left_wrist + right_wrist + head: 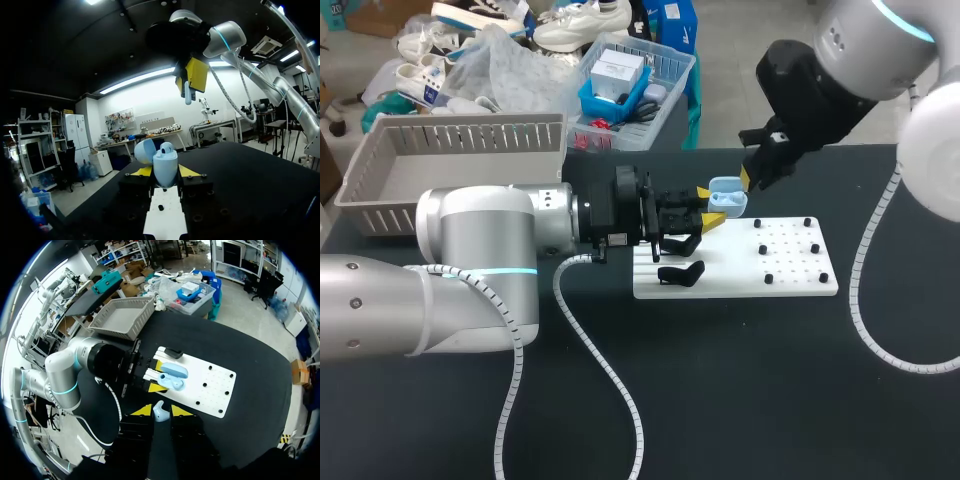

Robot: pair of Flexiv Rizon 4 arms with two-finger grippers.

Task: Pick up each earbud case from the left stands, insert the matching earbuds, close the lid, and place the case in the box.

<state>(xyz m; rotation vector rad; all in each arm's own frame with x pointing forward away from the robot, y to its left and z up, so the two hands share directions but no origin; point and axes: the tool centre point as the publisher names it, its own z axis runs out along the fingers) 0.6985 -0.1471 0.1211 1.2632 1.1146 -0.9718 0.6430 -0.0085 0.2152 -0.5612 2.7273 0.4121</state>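
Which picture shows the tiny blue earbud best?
The right wrist view: the earbud sits close up between the right gripper's jaws. The left wrist view shows it small, above the open case. In the head view it is too small to make out.

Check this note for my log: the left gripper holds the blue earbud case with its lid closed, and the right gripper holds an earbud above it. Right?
Not quite: the lid is open, as the left wrist view shows. The left gripper does hold the blue earbud case, and the right gripper holds an earbud above it.
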